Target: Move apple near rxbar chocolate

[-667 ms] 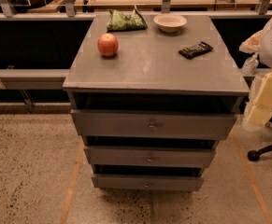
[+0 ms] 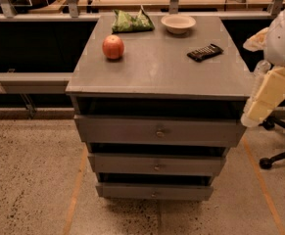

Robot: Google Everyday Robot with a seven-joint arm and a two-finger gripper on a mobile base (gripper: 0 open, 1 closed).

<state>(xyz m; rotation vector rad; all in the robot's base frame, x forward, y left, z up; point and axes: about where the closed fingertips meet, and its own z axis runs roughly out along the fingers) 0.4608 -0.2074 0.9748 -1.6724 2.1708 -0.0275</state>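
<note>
The red-orange apple (image 2: 113, 47) sits on the left part of the grey cabinet top (image 2: 152, 72). The rxbar chocolate (image 2: 205, 52), a dark flat bar with pale print, lies on the right part of the top, well apart from the apple. My white and cream arm (image 2: 274, 77) shows, at the right edge beside the cabinet. My gripper is in view too.
A green wrinkly snack bag (image 2: 132, 21) and a round cream bowl (image 2: 178, 23) lie at the back of the top. The cabinet has three drawers (image 2: 156, 131). An office chair base (image 2: 279, 155) stands on the floor at the right. A workbench runs behind.
</note>
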